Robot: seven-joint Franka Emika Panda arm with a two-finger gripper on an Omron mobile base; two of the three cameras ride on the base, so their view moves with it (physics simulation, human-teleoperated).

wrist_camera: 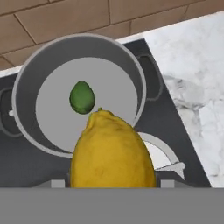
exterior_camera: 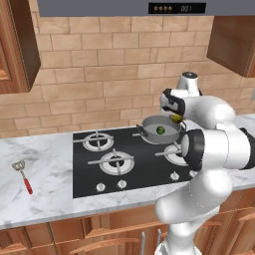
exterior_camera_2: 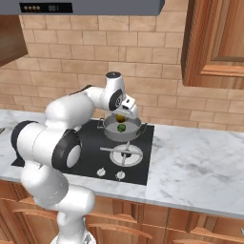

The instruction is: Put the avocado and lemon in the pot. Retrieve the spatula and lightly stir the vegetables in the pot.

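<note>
My gripper [exterior_camera: 176,117] hangs just above the near rim of the grey pot [exterior_camera: 153,139], shut on the yellow lemon [exterior_camera: 177,119]. In the hand view the lemon [wrist_camera: 111,151] fills the lower middle and hides my fingertips. Beyond it the pot [wrist_camera: 50,113] holds a small green avocado [wrist_camera: 82,97] on its floor. The right base view shows the lemon [exterior_camera_2: 120,117] over the pot [exterior_camera_2: 113,136], with the avocado [exterior_camera_2: 121,127] inside. Far to the left, the red-handled spatula [exterior_camera: 23,176] lies flat on the marble counter.
The pot stands on the back right burner of a black cooktop [exterior_camera: 124,167]. A marble counter [exterior_camera_2: 195,167] stretches to the right of the stove. A brick wall rises close behind, with a hood [exterior_camera: 149,7] and wooden cabinets [exterior_camera_2: 214,43] overhead.
</note>
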